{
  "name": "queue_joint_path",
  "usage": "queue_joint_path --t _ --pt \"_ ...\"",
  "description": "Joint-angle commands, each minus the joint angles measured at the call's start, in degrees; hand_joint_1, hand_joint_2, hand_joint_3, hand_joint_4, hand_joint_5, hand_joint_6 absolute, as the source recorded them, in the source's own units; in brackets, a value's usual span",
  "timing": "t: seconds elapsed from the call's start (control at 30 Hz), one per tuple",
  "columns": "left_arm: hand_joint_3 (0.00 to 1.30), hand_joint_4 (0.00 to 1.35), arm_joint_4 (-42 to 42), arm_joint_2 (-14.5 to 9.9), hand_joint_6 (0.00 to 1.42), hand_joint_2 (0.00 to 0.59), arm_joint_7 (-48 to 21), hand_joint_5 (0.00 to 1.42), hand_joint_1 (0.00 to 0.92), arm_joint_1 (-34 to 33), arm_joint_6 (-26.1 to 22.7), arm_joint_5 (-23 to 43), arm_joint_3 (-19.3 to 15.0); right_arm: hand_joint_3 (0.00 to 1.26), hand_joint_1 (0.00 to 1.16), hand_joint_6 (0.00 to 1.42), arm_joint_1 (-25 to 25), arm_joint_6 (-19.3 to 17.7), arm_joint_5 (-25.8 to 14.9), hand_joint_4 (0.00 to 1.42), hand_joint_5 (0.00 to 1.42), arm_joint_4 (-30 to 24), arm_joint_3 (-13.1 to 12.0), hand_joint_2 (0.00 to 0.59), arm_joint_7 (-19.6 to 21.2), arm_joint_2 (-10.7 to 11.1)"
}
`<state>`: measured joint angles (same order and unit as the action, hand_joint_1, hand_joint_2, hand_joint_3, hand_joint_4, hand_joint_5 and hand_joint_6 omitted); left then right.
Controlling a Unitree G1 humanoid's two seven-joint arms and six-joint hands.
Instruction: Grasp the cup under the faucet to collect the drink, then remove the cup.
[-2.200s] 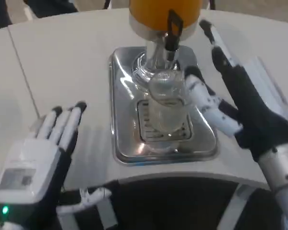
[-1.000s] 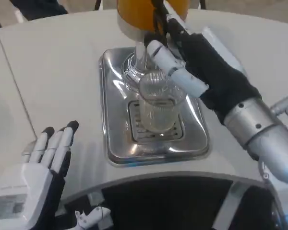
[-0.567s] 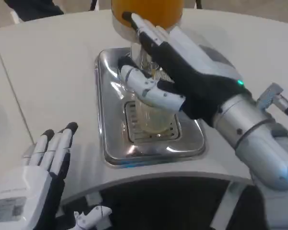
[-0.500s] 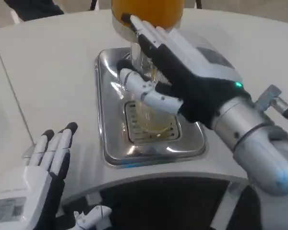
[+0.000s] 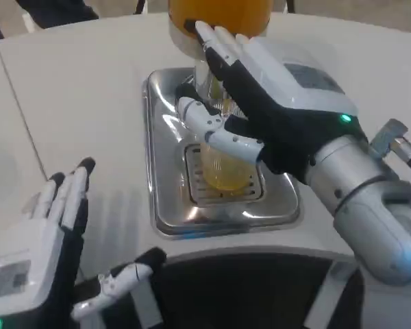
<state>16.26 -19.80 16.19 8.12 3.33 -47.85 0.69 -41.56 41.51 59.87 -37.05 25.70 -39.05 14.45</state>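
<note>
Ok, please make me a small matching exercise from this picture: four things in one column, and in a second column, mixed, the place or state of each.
Things:
1. cup
2. right hand
3. left hand
4. metal tray

Place or state:
A. lies on the white table, under the dispenser
B. waits low at the near left, fingers apart, holding nothing
C. stands on the drain grid, with orange drink in it
D. reaches over the cup toward the orange tank

Pairs: 1-C, 2-D, 3-B, 4-A
</note>
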Motion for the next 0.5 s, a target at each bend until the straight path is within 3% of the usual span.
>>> queue_joint_path --t 0.03,0.27,0.5 --pt "0.00 0.00 -4.06 1.19 0.08 0.069 -0.29 0.01 0.007 -5.20 -0.26 1.38 1.69 0.03 0.05 0.02 2.99 -3.50 -0.89 0.00 0.00 0.96 -0.04 0.547 0.48 -1.55" --pt "0.00 0.00 -10.39 3.18 0.06 0.063 -0.22 0.00 0.199 -13.13 0.22 4.83 4.29 0.03 0.05 0.01 2.46 -5.09 0.17 0.00 0.00 3.58 -2.15 0.553 0.11 -3.18" --pt "0.00 0.00 -14.83 4.24 0.06 0.062 -0.52 0.00 0.259 -18.48 0.84 7.42 6.50 0.03 0.05 0.00 3.36 -6.23 1.02 0.00 0.00 4.04 -3.25 0.554 0.71 -4.54"
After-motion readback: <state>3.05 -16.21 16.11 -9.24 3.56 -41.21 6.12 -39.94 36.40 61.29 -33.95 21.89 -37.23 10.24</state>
